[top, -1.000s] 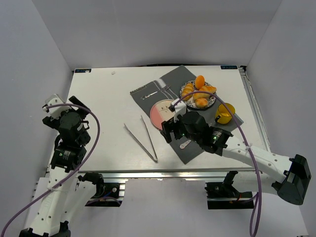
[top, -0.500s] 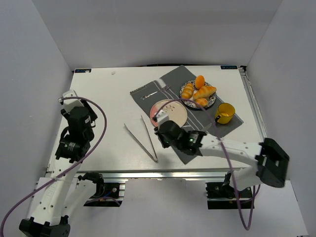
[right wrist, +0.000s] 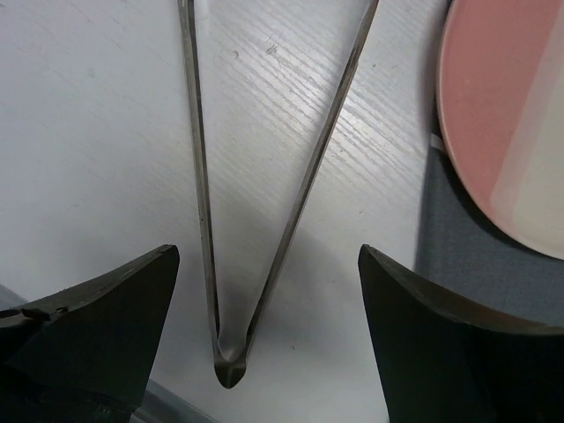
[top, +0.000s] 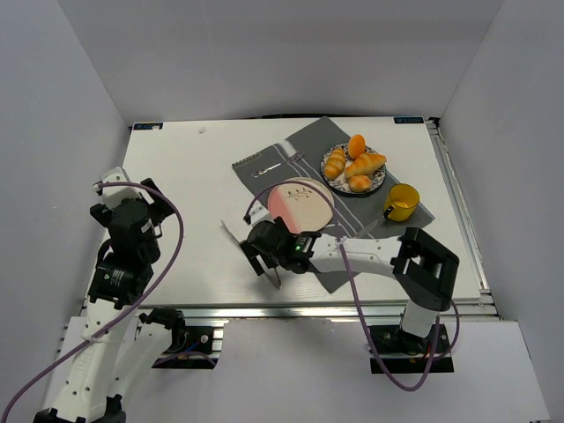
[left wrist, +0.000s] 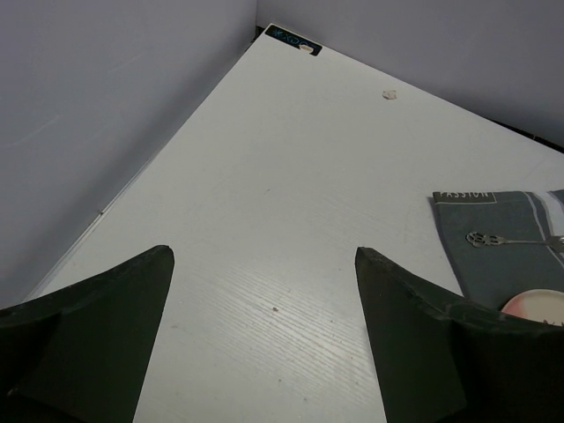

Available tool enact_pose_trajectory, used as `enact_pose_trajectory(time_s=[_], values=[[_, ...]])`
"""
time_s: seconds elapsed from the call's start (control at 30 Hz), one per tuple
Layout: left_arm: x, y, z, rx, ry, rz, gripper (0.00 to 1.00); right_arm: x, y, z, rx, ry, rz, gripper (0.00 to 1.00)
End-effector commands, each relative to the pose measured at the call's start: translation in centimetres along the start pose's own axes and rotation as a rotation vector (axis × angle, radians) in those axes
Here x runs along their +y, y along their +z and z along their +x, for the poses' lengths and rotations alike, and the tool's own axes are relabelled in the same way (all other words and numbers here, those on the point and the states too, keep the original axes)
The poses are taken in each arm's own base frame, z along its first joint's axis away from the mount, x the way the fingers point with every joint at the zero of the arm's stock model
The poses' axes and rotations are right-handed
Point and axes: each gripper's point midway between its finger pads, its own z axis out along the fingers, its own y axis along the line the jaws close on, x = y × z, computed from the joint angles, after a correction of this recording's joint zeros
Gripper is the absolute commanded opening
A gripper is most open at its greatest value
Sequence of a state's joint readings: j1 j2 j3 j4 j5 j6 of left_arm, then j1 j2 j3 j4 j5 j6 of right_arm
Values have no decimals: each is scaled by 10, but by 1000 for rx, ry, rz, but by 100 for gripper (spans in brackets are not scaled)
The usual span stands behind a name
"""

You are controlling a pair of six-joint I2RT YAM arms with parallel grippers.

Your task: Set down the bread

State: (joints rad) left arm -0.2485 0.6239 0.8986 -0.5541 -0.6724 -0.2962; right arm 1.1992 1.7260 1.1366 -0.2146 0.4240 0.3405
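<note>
The bread [top: 335, 161], a small ridged golden roll, lies on a patterned plate [top: 382, 181] at the back right, next to a round orange bun [top: 357, 145] and a longer smooth roll [top: 367, 165]. My right gripper [top: 262, 253] is open and empty, low over metal tongs [top: 276, 279] on the white table, far from the bread. In the right wrist view the tongs [right wrist: 324, 145] lie between the fingers of that gripper [right wrist: 266, 264], hinge end nearest. My left gripper [top: 145, 198] is open and empty over bare table at the left, as its own view [left wrist: 263, 260] also shows.
A pink empty plate [top: 300, 201] sits on a grey cloth [top: 304, 141], just right of the tongs; it also shows in the right wrist view [right wrist: 511, 115]. A yellow cup [top: 401, 203] stands right of the plates. Cutlery [top: 269, 167] lies on the cloth's far left part.
My right arm has swung left from the pink plate to over the tongs' hinge end. My left arm has shifted a little. The breads have not moved.
</note>
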Motion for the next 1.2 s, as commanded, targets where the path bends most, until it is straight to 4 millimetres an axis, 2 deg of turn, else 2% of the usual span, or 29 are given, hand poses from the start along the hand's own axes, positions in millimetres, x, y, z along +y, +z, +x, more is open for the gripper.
enact_pose_trajectory(time_s=[0.0, 0.2, 0.43, 0.87, 0.9, 0.97, 1.0, 1.07, 1.1, 1.17], values=[[3, -3, -5, -1, 18, -9, 95, 11, 6, -19, -41, 26, -18, 89], [3, -1, 1, 11, 19, -14, 95, 24, 22, -11, -17, 27, -64, 89], [4, 1, 6, 20, 26, -23, 95, 30, 39, 3, 24, 34, -93, 89], [4, 4, 13, 36, 38, -28, 95, 19, 62, 20, 56, 75, -37, 87], [4, 4, 14, 39, 41, -29, 95, 18, 62, 23, 66, 75, -26, 81], [5, 4, 15, 41, 46, -31, 95, 16, 63, 26, 85, 82, -10, 76], [5, 4, 14, 38, 43, -32, 95, 14, 63, 26, 85, 85, 2, 65], [6, 4, 14, 37, 48, -35, 95, 12, 61, 24, 79, 106, 17, 56], [5, 4, 13, 35, 46, -34, 95, 9, 59, 24, 84, 110, 32, 48], [6, 4, 14, 36, 48, -36, 95, 8, 53, 18, 81, 125, 38, 47]])
